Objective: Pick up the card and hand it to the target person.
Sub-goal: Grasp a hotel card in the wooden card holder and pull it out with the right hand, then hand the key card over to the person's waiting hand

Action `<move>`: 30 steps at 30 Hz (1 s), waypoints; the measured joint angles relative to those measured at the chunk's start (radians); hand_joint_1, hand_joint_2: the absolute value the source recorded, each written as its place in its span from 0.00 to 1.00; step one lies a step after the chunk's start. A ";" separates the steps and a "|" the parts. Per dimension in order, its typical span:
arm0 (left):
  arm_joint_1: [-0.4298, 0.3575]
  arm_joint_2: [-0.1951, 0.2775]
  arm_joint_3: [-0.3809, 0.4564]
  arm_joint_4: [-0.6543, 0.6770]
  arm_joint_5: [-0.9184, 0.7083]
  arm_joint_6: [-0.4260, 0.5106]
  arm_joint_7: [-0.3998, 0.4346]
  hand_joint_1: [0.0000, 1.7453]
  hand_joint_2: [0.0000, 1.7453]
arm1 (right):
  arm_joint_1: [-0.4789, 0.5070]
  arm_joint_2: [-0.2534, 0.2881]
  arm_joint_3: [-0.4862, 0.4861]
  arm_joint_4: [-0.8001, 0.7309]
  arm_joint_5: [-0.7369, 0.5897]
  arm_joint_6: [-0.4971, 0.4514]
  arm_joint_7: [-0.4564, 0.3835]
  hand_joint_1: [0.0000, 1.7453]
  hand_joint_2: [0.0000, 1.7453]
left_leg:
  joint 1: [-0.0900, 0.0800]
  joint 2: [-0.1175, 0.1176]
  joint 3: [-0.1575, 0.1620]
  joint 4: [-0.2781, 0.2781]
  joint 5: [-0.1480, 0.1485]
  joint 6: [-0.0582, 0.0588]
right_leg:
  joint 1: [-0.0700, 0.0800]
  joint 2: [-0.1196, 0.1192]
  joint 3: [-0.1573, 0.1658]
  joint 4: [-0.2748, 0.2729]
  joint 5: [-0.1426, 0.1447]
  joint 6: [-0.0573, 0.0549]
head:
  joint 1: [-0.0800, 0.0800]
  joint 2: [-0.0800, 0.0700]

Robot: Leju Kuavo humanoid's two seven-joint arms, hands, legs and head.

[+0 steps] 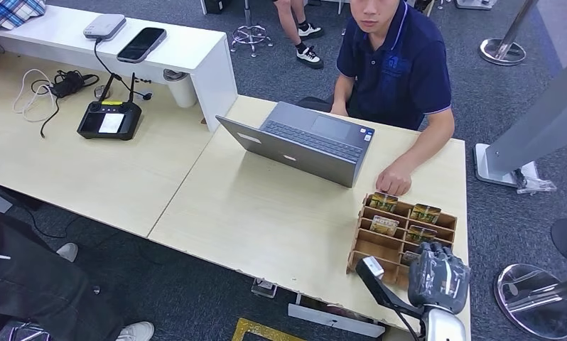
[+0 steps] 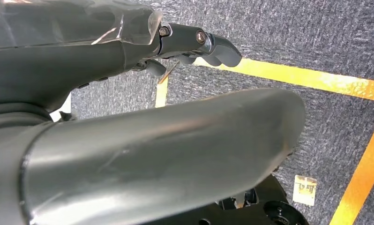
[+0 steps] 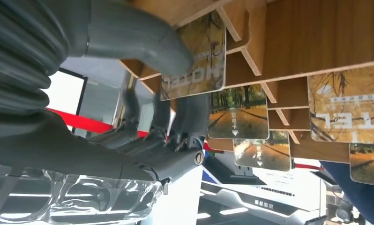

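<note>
A wooden card rack [image 1: 375, 247] stands at the table's near right corner with several picture cards upright in its slots [image 1: 384, 202]. My right hand [image 1: 438, 275] is over the rack's near right slots. In the right wrist view its thumb [image 3: 143, 40] presses on one autumn-tree card [image 3: 197, 58] and the dark fingers [image 3: 190, 110] lie behind it, so the card is pinched while still at its slot. The person in a dark blue polo [image 1: 398, 67] sits across the table, one hand [image 1: 394, 181] resting by the rack's far edge. My left hand [image 2: 143, 136] hangs over the floor and holds nothing.
An open grey laptop [image 1: 305, 142] sits in front of the person, just left of the rack. A remote controller [image 1: 110, 119], cables and a phone [image 1: 141, 44] lie on the left desks. Stanchion bases stand on the carpet at right [image 1: 536, 298]. Yellow tape lines [image 2: 288, 75] mark the floor.
</note>
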 joint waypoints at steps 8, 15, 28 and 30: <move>0.000 0.000 -0.005 0.000 0.013 0.002 0.000 0.00 0.00 | 0.001 -0.003 0.008 -0.027 0.000 -0.039 0.014 1.00 1.00 | 0.000 0.000 0.000 0.000 0.000 0.000 | 0.000 0.000 0.000 0.000 0.000 0.000 | 0.000 0.000; 0.000 0.000 -0.020 0.000 0.029 0.003 -0.003 0.00 0.00 | -0.033 -0.040 0.041 -0.111 0.000 -0.096 0.044 1.00 1.00 | 0.000 0.000 0.000 0.000 0.000 0.000 | 0.000 0.000 0.000 0.000 0.000 0.000 | 0.000 0.000; -0.012 0.000 -0.065 0.000 0.047 -0.005 -0.006 0.00 0.00 | -0.254 -0.056 0.044 -0.216 -0.013 -0.199 -0.123 1.00 1.00 | 0.000 0.001 0.000 0.000 0.001 -0.001 | 0.000 0.001 0.000 0.001 0.001 0.000 | 0.000 0.000; -0.015 0.001 -0.074 0.000 0.048 -0.005 -0.006 0.00 0.00 | -0.304 -0.025 0.030 -0.165 -0.025 -0.193 -0.148 1.00 1.00 | 0.001 0.001 0.001 0.000 0.001 -0.001 | 0.000 0.001 0.000 0.001 0.001 -0.001 | 0.000 0.000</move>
